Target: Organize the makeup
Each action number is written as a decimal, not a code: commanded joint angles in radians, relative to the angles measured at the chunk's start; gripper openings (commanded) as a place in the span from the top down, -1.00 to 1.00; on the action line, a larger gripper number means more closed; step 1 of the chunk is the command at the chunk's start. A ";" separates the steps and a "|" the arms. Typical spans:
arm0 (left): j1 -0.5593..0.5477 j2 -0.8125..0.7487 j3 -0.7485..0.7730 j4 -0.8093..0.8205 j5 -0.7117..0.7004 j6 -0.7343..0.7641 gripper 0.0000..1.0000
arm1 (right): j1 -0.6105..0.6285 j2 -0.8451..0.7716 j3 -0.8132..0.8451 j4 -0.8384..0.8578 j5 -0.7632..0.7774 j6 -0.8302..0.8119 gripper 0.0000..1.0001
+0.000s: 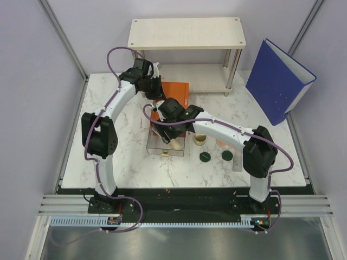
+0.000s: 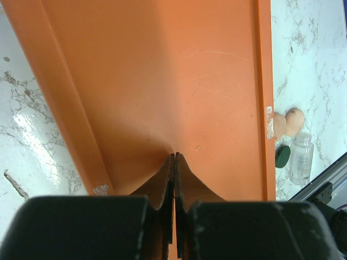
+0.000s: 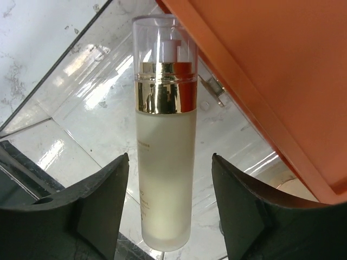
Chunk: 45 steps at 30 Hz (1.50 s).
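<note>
Cream tube (image 3: 165, 141), the one with the gold collar and clear cap, lies flat in the clear drawer (image 3: 76, 103), right between the fingers of our right gripper (image 3: 169, 162). Those fingers are spread wide, one on each side, with a gap showing on both sides, so nothing's gripped.

From the top view our right arm (image 1: 227, 130) reaches left across the marble table (image 1: 108, 162), wrist tipped down over the drawer. Our left arm (image 1: 116, 103) stretches up and forward, wrist bent toward the orange box (image 1: 176, 91). The left gripper (image 2: 174, 158) has its fingers pressed together, tips on the orange surface.

The other bits sit on the table right of the drawer: the round gold compact (image 1: 199, 140), a dark green disc (image 1: 205, 157), a second green disc (image 1: 226, 155) and the peach-pink discs (image 2: 287, 123).
</note>
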 commanded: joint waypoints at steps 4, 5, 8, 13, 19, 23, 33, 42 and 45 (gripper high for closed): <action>0.010 0.052 0.003 -0.071 -0.057 0.042 0.96 | 0.001 -0.054 0.093 0.001 0.091 0.004 -0.41; 0.010 0.052 0.003 -0.073 -0.057 0.042 0.97 | 0.001 -0.080 0.101 -0.001 0.102 0.004 -0.44; 0.010 0.054 0.003 -0.073 -0.057 0.042 0.96 | 0.000 -0.142 0.106 -0.001 0.171 0.015 -0.55; 0.008 0.052 -0.002 -0.074 -0.048 0.045 0.97 | -0.110 -0.253 -0.026 -0.002 0.193 0.134 -0.83; 0.010 0.055 -0.003 -0.079 -0.048 0.055 0.96 | -0.379 -0.420 -0.303 0.004 0.147 0.228 -0.82; 0.010 0.060 -0.008 -0.080 -0.046 0.057 0.96 | -0.513 -0.517 -0.454 -0.001 0.116 0.263 -0.79; 0.010 0.066 -0.009 -0.085 -0.043 0.069 0.96 | -0.596 -0.536 -0.721 -0.109 0.052 0.340 -0.76; 0.010 0.083 -0.011 -0.085 -0.016 0.074 0.96 | -0.599 -0.533 -0.833 -0.106 0.085 0.362 -0.72; 0.010 0.081 -0.011 -0.085 -0.019 0.077 0.97 | -0.602 -0.525 -0.847 -0.102 0.116 0.358 -0.69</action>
